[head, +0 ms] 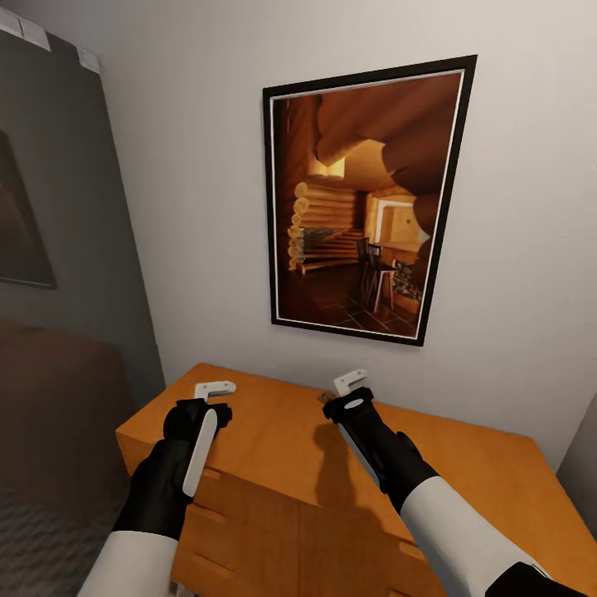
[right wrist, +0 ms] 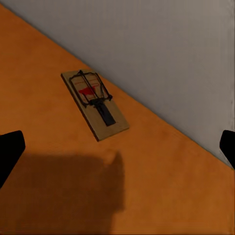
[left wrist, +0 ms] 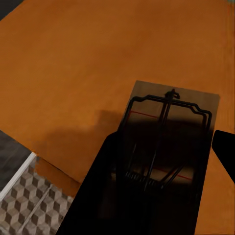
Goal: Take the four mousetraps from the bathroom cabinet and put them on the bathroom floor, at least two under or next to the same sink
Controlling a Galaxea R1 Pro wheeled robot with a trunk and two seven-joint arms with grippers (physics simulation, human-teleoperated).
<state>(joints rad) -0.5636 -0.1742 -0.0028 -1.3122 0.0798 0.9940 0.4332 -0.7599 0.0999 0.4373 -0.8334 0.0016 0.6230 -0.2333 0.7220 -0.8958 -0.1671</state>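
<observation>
Both arms reach over the orange-brown cabinet (head: 274, 439). In the left wrist view a mousetrap (left wrist: 169, 122), a dark board with black wire parts, fills the gap between the dark fingers (left wrist: 93, 196), and my left gripper (head: 214, 388) is shut on it above the cabinet top (left wrist: 73, 73). Another mousetrap (right wrist: 95, 103) lies flat on the cabinet top close to the wall. My right gripper (right wrist: 117, 147) hangs over it, open, its fingertips wide apart and clear of the trap. In the head view that trap (head: 326, 399) peeks out beside the right gripper (head: 351, 381).
A framed picture (head: 365, 207) of a log-cabin room hangs on the white wall behind the cabinet. A grey wall panel (head: 91, 249) stands to the left. Cube-patterned bathroom floor tiles (left wrist: 29, 205) show past the cabinet's edge. Drawer fronts (head: 274, 531) with protruding handles face me.
</observation>
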